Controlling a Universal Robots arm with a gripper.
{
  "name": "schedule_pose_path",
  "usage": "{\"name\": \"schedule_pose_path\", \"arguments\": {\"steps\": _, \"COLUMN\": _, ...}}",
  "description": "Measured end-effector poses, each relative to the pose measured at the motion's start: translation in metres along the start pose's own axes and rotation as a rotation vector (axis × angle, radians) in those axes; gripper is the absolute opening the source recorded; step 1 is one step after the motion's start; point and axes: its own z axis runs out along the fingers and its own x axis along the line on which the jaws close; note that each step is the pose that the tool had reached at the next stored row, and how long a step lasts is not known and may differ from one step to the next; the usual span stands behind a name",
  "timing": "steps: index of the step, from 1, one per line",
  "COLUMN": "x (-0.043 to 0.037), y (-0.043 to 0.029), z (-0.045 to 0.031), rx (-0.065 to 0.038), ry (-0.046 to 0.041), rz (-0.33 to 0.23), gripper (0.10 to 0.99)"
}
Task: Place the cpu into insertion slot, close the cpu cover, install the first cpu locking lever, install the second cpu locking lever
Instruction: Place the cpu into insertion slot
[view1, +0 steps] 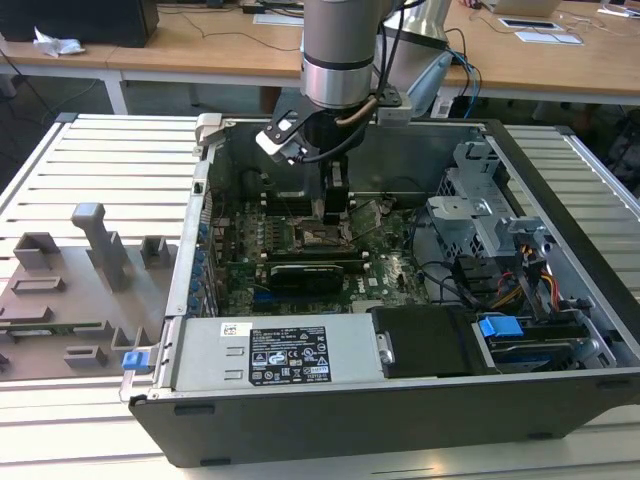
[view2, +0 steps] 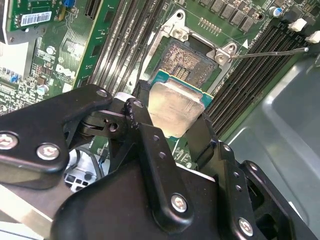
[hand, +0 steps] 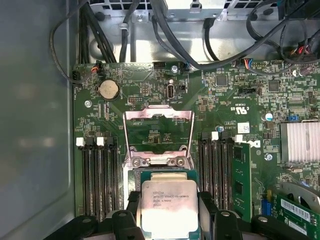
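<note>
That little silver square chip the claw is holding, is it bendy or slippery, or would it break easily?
The cpu looks stiff: a flat metal-topped slab, unbent though the gripper pinches two edges. Its smooth, shiny lid probably makes it slippery. Likely light, being thin and small.

Single arm reaches straight down, wrist vertical; gripper low, two black fingers clamped on opposite edges of the cpu.

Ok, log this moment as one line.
jaws: shut on silvery-topped square cpu chip | chip: not seated in black-framed square socket | dull silver hinged cover frame: open
</note>
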Motion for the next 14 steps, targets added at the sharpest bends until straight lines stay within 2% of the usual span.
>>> {"name": "schedule_pose_path", "arguments": {"steps": 14, "x": 0.0005, "y": -0.0007, "z": 0.0143, "rx": 0.0, "ry": 0.0, "rz": 0.0, "gripper": 0.541}}
